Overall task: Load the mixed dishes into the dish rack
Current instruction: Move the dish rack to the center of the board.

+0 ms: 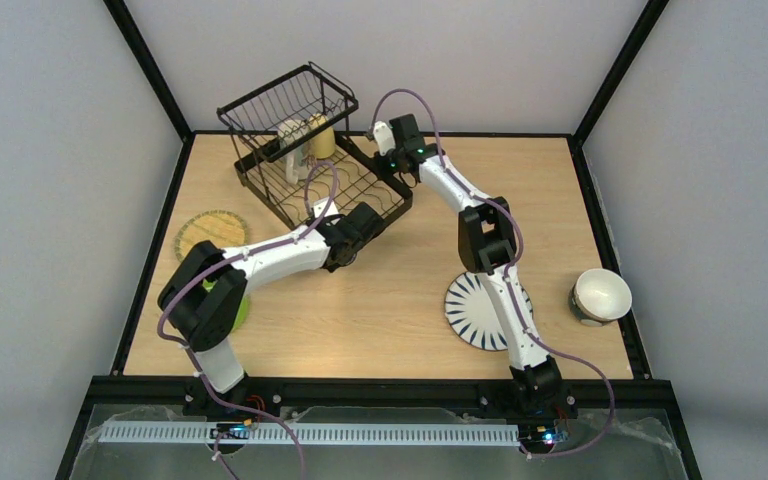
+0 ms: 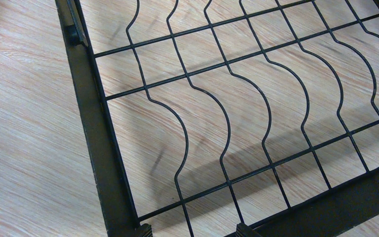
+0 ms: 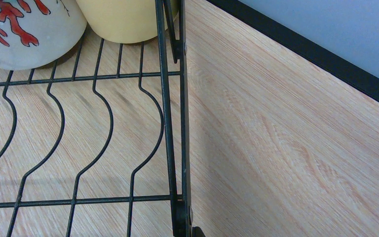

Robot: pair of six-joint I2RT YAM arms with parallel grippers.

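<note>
Dish rack [image 1: 312, 165]: far-left part of counter [image 1: 390, 300], set askew to its edges; raised basket at the far end; curved divider wires over wood in both wrist views [image 2: 98, 148] [image 3: 165, 98]
Mugs: beige mug [image 1: 290, 136] [image 3: 24, 34] and yellow mug [image 1: 322, 139] [image 3: 123, 19] upright side by side on the base wires under the basket; close to the rack's right rim
Left pincer [image 1: 368, 222]: spread wide, gripping nothing; hovering over the rack's near corner
Right pincer [image 1: 380, 134]: closed tight; just outside the rack's far-right corner, near the yellow mug
Left edge: yellow woven-look plate [image 1: 210, 235] flat, just beside the rack; lime-green small plate [image 1: 243, 312] mostly hidden under the left arm
Front right: striped plate [image 1: 472, 312] flat, right arm crossing above it
Right edge: small bowl [image 1: 600, 295] close against the black rail
Open room: wide stretch of wood between the two arms; another from the right arm to the far-right corner
</note>
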